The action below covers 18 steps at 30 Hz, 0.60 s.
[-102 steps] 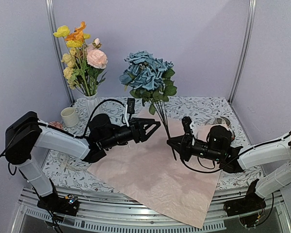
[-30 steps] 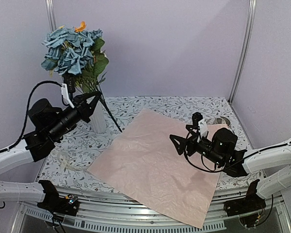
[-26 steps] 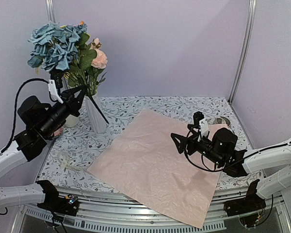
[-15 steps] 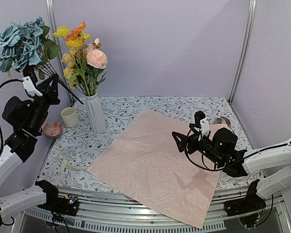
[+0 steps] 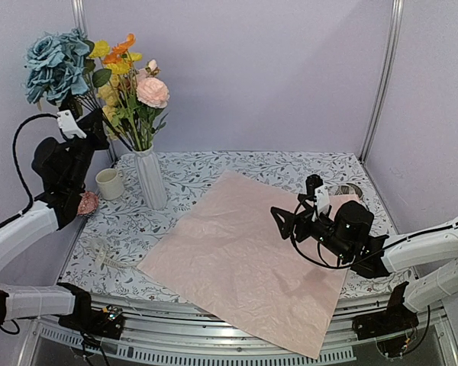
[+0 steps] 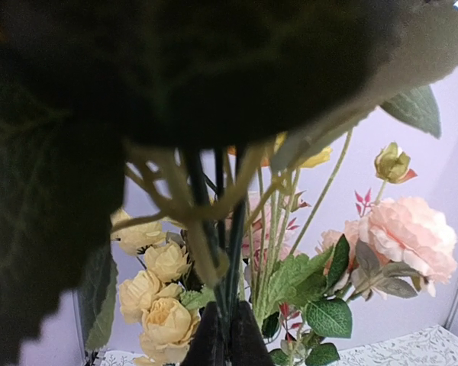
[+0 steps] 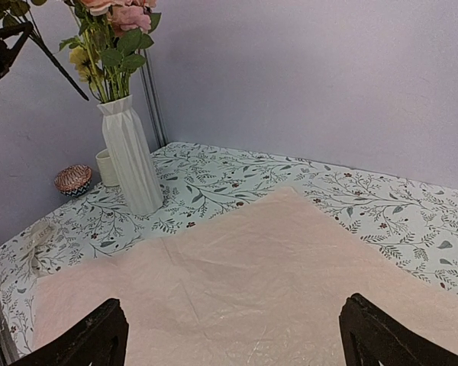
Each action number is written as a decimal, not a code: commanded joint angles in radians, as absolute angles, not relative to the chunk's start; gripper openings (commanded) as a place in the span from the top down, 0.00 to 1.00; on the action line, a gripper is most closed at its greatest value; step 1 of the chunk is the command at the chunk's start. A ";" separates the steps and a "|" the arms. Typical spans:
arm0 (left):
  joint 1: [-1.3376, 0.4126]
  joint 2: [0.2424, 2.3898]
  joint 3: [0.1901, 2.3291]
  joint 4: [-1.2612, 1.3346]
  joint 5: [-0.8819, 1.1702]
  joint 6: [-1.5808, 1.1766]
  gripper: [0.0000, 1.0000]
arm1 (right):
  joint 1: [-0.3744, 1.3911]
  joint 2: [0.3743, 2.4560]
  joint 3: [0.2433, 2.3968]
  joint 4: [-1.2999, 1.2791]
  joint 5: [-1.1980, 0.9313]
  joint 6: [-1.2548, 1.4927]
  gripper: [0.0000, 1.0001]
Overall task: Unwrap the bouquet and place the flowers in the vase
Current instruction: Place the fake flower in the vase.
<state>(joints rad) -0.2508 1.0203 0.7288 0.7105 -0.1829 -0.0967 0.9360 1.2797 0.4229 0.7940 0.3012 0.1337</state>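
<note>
**Item: blue bunch, held aloft beside the vase**

Location. The blue bunch [image 5: 57, 62] is raised high at the far left, gripped high on its stems by the left gripper [image 5: 94, 123]. Its heads sit above and to the left of the flowers [image 5: 137, 84] standing in the vase [image 5: 151, 179]. The stem ends slant down toward the vase but are not in it. The paper [image 5: 244, 259] lies open and flat on the table [image 5: 305, 164], with nothing on it.

Hazards, as judged from here.
- The neck is narrow and already crowded, so stem ends coming in at a slant may catch the rim or the standing stems and fail to enter.
- A sideways push on so tall and slim a vase could tip it toward the mug [image 5: 109, 183] just beside it.
- Leaves fill the left wrist view (the neck is hidden there), so aiming looks hard.
- If let go before the stems seat, the top-heavy bunch would likely topple out.

Fingers.
- Left: fingers [image 6: 211, 343] pressed together, clamped on the thin green stems.
- Right gripper [image 5: 279, 221]: jaws spread fully wide, holding nothing. It hangs above the right part of the paper, with no contact visible.
</note>
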 commanded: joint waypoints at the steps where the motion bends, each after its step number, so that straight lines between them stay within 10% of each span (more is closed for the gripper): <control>1: -0.236 1.065 0.796 0.809 -0.153 -0.075 1.00 | 0.940 1.281 0.425 0.812 0.294 0.120 0.01; 18: -0.224 1.214 0.819 0.808 -0.138 -0.073 1.00 | 0.940 1.285 0.429 0.810 0.279 0.117 0.01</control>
